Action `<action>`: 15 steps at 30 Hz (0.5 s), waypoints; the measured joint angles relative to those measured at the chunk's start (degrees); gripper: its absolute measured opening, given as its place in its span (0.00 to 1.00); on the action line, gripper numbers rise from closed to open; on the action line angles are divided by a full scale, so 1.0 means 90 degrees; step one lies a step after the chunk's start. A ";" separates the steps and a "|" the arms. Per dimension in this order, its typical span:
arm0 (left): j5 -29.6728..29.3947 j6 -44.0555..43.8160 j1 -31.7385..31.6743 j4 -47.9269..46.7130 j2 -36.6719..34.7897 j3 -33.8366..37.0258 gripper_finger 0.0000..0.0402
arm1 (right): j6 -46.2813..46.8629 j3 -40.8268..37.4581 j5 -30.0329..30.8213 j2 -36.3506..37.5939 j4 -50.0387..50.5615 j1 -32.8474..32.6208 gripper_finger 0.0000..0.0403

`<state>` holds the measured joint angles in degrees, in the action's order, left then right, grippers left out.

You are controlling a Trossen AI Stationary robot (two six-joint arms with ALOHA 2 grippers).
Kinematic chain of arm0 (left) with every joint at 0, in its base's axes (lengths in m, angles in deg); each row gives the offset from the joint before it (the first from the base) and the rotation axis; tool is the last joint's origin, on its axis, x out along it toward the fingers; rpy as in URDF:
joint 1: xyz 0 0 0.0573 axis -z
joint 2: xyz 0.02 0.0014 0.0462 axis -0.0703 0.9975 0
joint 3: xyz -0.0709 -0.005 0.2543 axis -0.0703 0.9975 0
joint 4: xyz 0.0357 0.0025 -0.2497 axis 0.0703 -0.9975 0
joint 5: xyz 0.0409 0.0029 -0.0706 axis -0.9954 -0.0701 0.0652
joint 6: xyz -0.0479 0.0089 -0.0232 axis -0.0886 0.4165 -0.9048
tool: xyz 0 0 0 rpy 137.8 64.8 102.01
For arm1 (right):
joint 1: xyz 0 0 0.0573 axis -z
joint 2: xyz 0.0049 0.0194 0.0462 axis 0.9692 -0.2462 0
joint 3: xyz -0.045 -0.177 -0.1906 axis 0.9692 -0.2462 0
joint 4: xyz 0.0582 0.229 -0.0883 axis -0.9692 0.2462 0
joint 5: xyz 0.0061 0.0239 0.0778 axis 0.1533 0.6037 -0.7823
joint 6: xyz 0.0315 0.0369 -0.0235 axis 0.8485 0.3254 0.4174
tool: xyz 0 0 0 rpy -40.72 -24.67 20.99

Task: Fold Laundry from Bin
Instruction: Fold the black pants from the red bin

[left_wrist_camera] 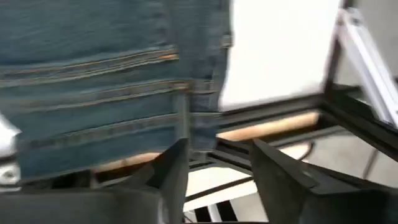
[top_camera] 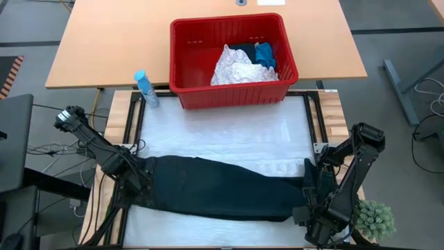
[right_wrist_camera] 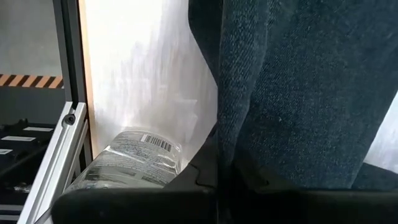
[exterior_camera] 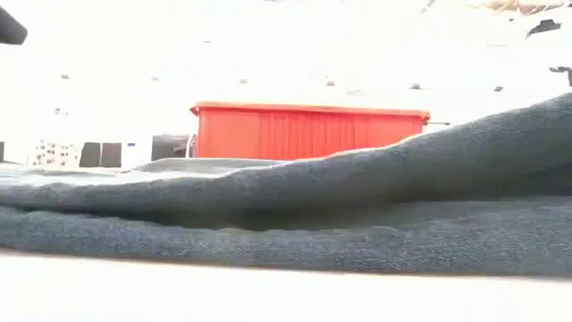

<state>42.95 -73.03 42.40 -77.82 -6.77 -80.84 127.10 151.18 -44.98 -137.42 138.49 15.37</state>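
A long dark blue denim garment [exterior_camera: 357, 210], folded on itself, fills the low view closest to the lens; its thick doubled edge suggests it is partway through a fold. From above it lies flat on the white work surface [top_camera: 229, 132], its long axis running across the table from the left gripper [top_camera: 135, 182] to the right gripper [top_camera: 313, 198], one end at each. That placement looks deliberate: an arm at each end can keep the cloth stretched and straight. The left gripper's fingers stand apart just off the stitched hem, gripping nothing. The right gripper appears pinched narrow on the denim's other end, though cloth hides the fingertips, so the hold is a judgement. Behind, the red rectangular plastic tub [top_camera: 187, 66] sits at the table's far edge, holding a white crinkled cloth [top_camera: 236, 68] and a small bright blue one [top_camera: 266, 54].
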 joint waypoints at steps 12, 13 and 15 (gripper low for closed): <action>-0.1982 -0.0584 -0.0058 0.1980 -0.0005 0.0259 0.44 | -0.0045 0.0000 0.0002 0.0000 0.0000 0.0002 0.10; -0.1874 -0.0632 -0.0059 0.2242 -0.0005 0.0410 0.43 | -0.0045 0.0000 0.0002 0.0000 0.0000 0.0002 0.10; -0.1619 -0.0764 -0.0055 0.2681 -0.0005 0.0749 0.40 | -0.0044 0.0000 0.0002 0.0000 -0.0002 0.0002 0.10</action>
<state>28.38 -79.91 41.90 -53.69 -6.81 -74.10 126.70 151.18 -44.96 -137.42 138.47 15.39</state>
